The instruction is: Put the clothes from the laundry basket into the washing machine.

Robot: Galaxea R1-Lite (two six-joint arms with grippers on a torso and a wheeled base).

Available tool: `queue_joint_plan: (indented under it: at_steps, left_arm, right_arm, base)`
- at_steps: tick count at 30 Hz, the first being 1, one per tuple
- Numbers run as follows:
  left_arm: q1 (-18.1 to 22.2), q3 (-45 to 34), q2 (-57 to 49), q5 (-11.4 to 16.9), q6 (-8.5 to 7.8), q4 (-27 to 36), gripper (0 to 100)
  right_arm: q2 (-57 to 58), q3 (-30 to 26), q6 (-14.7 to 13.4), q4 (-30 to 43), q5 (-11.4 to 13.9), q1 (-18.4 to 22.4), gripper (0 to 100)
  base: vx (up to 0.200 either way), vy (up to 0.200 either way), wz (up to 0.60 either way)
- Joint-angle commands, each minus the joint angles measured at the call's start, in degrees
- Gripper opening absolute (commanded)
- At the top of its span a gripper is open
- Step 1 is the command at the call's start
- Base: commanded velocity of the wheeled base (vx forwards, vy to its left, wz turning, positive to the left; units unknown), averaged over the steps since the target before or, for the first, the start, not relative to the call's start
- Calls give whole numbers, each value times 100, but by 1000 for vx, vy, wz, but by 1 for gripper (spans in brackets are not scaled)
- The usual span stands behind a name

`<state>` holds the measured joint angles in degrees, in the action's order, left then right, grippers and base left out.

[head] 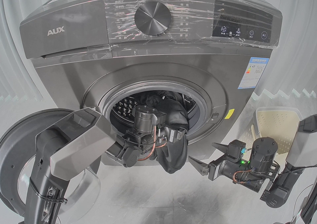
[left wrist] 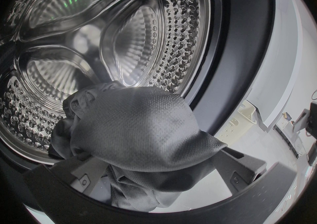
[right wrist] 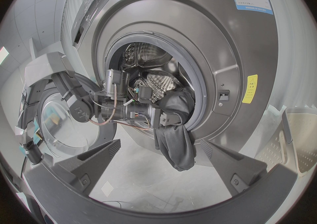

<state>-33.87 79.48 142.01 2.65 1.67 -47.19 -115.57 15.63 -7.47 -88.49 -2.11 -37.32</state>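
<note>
Dark garment (head: pixel 173 158) over door seal (right wrist: pixel 197 79), across wide left tool (head: pixel 177 134); right tool (head: pixel 203 152) wide, near laundry basket (head: pixel 277 119).

The dark cloth (left wrist: pixel 138 125) lies over the left gripper (left wrist: pixel 161 153) and covers its fingertips, so you cannot see where they touch it. You also cannot tell what kind of clothing it is. In the head view the cloth and the wrist hide much of the drum (head: pixel 125 107). At the right, the basket (head: pixel 277 125) is cut by the right arm (head: pixel 303 142), and its inside is only partly visible to you. At the left, the door (head: pixel 13 148) runs off the edge and sits partly behind the left arm (head: pixel 72 142). The print on the panel (head: pixel 122 13) is too small to read.
</note>
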Motion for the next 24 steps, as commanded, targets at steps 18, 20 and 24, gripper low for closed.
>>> queue_joint_plan:
  at_steps: [18, 20, 24]
  left_arm:
    - [372, 2449, 1127, -985, 475, -326, 0]
    - [442, 2722, 1198, -1073, 475, -300, 0]
    - [556, 3231, 1338, -1284, 466, -282, 0]
  right_arm:
    - [-10, 2, 0, -1, 0, -30, 100]
    - [-10, 2, 0, -1, 0, -30, 100]
    - [-54, 10, 0, -1, 0, -30, 100]
  base:
    - [0, 0, 0]
    - [0, 0, 0]
    - [0, 0, 0]
